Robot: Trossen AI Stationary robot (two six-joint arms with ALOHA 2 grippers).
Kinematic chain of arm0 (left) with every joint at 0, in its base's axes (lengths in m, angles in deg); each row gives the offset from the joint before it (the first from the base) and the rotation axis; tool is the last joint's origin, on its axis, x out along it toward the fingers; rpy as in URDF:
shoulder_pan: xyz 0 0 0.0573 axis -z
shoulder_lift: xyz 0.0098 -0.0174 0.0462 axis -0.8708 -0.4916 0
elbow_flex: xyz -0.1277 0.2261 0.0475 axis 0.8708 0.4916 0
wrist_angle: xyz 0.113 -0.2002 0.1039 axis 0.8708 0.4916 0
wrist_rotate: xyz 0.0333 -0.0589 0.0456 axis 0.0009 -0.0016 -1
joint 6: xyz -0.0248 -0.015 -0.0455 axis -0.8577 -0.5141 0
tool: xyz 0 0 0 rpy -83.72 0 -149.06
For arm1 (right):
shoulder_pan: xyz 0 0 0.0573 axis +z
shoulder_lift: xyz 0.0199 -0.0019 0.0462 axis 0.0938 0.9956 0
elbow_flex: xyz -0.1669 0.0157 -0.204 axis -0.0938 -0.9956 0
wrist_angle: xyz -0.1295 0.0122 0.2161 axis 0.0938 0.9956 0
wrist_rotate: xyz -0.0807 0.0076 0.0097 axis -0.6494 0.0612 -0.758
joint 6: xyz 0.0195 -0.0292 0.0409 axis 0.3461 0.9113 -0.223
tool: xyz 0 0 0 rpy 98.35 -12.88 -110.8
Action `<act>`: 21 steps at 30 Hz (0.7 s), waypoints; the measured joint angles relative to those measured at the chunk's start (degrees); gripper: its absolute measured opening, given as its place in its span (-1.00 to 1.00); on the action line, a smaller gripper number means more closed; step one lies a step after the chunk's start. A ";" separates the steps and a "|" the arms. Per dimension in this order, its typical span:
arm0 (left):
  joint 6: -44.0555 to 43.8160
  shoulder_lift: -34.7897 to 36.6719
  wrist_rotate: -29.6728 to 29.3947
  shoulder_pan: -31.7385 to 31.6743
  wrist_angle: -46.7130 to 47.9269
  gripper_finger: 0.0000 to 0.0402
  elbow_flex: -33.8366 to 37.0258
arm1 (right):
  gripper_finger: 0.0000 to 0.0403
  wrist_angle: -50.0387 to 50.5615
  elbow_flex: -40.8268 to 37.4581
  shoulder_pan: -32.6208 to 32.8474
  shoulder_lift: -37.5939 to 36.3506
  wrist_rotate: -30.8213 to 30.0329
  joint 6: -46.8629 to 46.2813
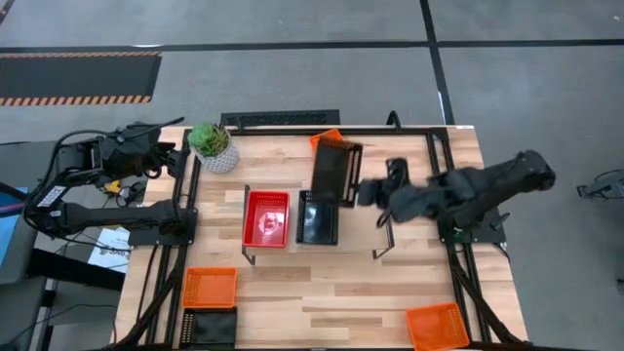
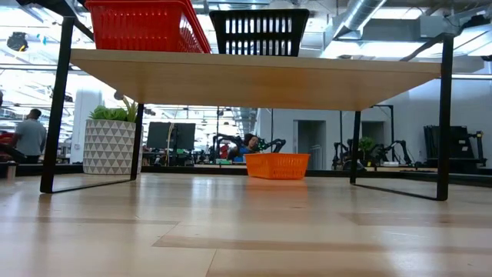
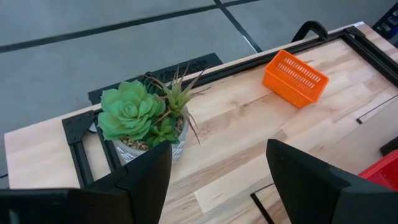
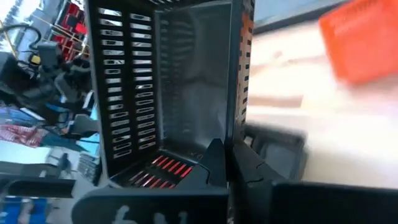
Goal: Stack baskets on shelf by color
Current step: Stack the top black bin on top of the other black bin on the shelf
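Note:
The shelf [image 1: 359,234] stands mid-table with a red basket [image 1: 265,216] and a black basket [image 1: 318,219] resting on its board side by side. The low view shows them on the shelf's board [image 2: 254,77] as the red basket [image 2: 142,23] and the black basket [image 2: 259,32]. My right gripper [image 1: 370,191] is shut on another black basket [image 1: 336,172], held above the shelf's far edge. My left gripper [image 3: 217,180] hangs open by the potted plant [image 1: 214,146] at the far left corner. My right gripper pinches one side wall of the black basket at its rim [image 4: 239,134], one finger inside the basket and one outside. The fingers come from the table's right, slanting a little downward. The basket is lifted clear and tilted, its hollow inside [image 4: 186,87] facing the wrist.
An orange basket [image 1: 329,139] lies at the table's far edge behind the shelf. Another orange basket [image 1: 210,288] and a black one [image 1: 210,324] sit at the near left, and a third orange basket [image 1: 436,325] at the near right. Bare wood lies in front of the shelf.

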 joint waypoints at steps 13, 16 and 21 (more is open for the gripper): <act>1.79 0.00 -0.61 0.02 -0.04 0.24 0.00 | -0.98 -2.81 -0.03 7.81 6.91 -1.35 -14.86; 1.79 0.00 -0.63 0.01 -0.02 0.24 0.00 | -0.98 -2.00 -0.10 8.65 7.63 -0.43 -16.72; 1.79 -0.02 -1.00 0.00 -0.07 0.24 0.00 | -0.97 -1.86 -0.06 7.90 8.93 4.21 -16.65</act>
